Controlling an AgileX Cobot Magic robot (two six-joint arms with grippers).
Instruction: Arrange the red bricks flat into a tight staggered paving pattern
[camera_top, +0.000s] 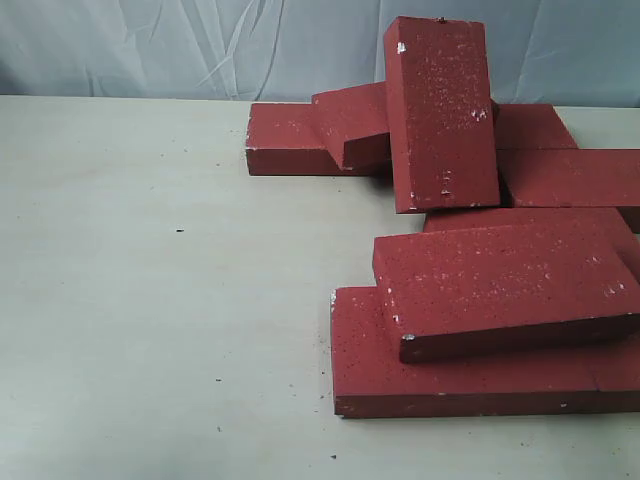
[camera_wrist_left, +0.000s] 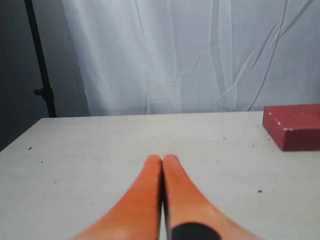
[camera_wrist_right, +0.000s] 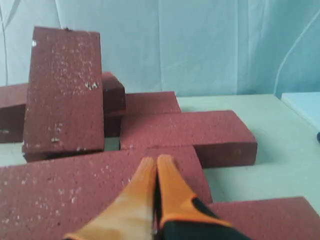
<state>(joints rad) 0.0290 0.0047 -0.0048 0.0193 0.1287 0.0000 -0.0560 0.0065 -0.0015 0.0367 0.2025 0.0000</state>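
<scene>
- Over a speckled brick face, the right gripper (camera_wrist_right: 156, 159) has its orange fingers pressed together and grips nothing (whether the tips touch the brick cannot be told).
- Off to the left, the left gripper (camera_wrist_left: 162, 157) is likewise closed and empty, above bare table, with one brick end (camera_wrist_left: 295, 125) well apart from it.
- All the bricks (camera_top: 560, 175) lie heaped on the right half of the table, none yet in a pattern.
- At the front, the bottom brick (camera_top: 450, 385) lies flat, long axis across the exterior view; the top brick (camera_top: 500, 275) rests on it, long axis also across but slightly skewed.
- Behind them, a leaning brick (camera_top: 440, 110) is propped up on others, its long axis running away from the camera.
- At the back left, a flat brick (camera_top: 285, 140) lies lengthwise across, with another overlapping its end.
- Beneath is a pale table (camera_top: 150, 300) flecked with dark crumbs.
- Behind hangs a creased white curtain (camera_top: 150, 45); a black stand (camera_wrist_left: 40, 65) rises at the left.
</scene>
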